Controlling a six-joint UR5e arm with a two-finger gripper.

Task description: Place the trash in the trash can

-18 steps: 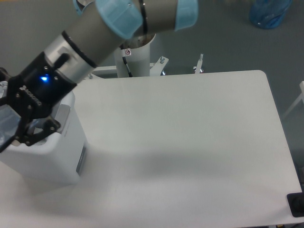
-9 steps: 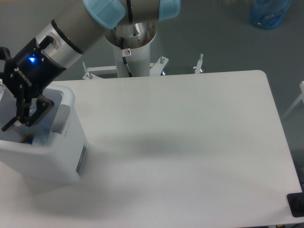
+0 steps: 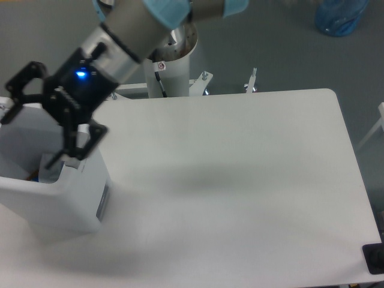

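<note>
At the left edge of the table [image 3: 240,180] we see the white trash can [image 3: 72,204], with what seems to be the bottle [image 3: 49,170] partly visible inside. Above its opening our gripper [image 3: 36,135] hangs with fingers spread apart, holding nothing. We cannot make out the packet.

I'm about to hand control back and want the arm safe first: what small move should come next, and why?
Probably lift the gripper straight up and away from the trash can. Its fingers are spread open and appear empty above the bin's opening, something bluish lies inside the bin, and no trash shows on the table, so retreating looks right.
</note>
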